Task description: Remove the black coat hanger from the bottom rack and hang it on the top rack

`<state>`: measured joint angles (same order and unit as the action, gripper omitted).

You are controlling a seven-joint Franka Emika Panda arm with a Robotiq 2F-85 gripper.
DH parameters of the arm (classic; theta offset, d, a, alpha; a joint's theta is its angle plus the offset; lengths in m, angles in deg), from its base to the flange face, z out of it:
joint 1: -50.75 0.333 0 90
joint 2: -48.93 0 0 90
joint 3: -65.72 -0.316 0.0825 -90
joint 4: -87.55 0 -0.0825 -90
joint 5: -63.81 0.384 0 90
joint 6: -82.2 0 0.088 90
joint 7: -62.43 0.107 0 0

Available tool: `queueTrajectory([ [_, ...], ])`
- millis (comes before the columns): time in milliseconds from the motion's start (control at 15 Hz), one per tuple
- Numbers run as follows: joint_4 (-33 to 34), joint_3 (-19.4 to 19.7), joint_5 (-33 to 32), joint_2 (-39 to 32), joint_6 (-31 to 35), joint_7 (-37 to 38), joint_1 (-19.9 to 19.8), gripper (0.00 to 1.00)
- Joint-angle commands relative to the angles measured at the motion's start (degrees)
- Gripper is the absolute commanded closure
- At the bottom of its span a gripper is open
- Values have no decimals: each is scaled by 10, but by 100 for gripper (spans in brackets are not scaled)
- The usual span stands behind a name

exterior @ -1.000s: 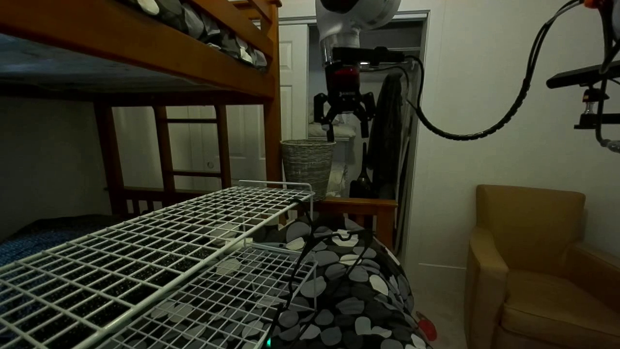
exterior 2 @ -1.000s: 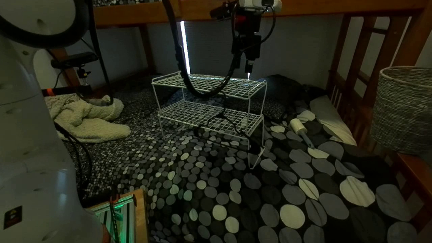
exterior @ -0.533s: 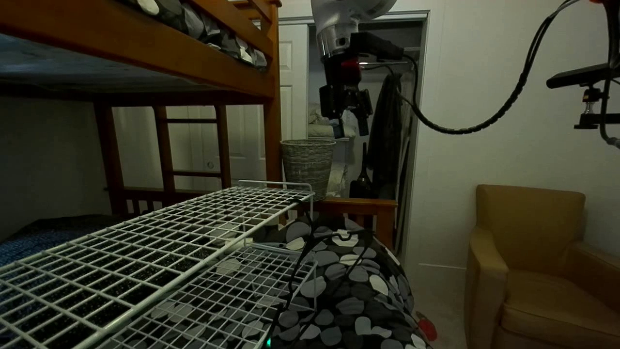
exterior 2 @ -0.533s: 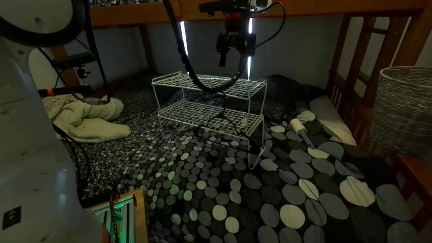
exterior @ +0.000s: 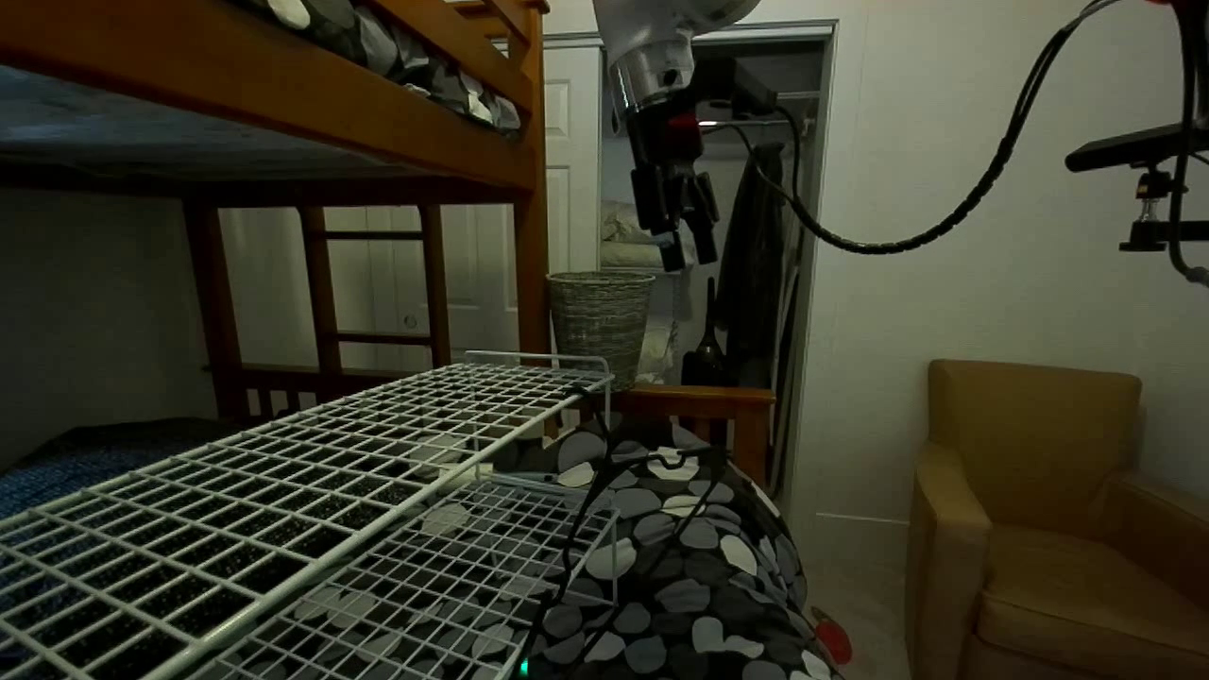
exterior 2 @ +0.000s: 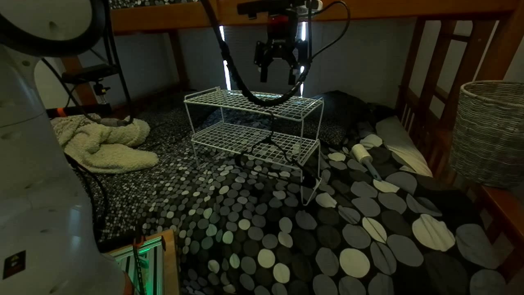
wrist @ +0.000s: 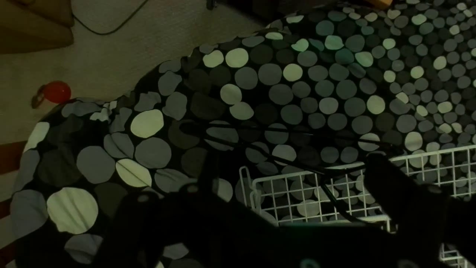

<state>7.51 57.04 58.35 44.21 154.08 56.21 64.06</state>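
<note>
A slim black coat hanger (exterior 2: 268, 140) hangs at the front of a white two-tier wire rack, its hook reaching the front edge of the top rack (exterior: 453, 480). Its body slants down past the bottom rack (exterior: 444, 567) toward the bedding. Above the top rack my gripper (exterior 2: 278, 77) points downward, fingers apart and nothing between them. In the wrist view the hanger (wrist: 323, 172) runs across the gap between the fingers, well below them. Dark gripper parts cover some of the rack and the hanger's hook end there.
An upper bunk rail (exterior 2: 368, 12) crosses behind the arm's wrist. A loose cable (exterior 2: 262, 102) loops down in front of the top rack. To the side stand a woven basket (exterior 2: 487, 135) and a lint roller (exterior 2: 364, 157). A pale blanket (exterior 2: 110, 151) lies opposite.
My gripper has turned about its upright axis, so both fingers now show apart in an exterior view, and it has shifted slightly. Hanger and rack have not moved.
</note>
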Motion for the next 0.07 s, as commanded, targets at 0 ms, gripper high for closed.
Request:
queueTrajectory([
  [0, 4, -8, -1, -2, -3, 0, -7, 0],
])
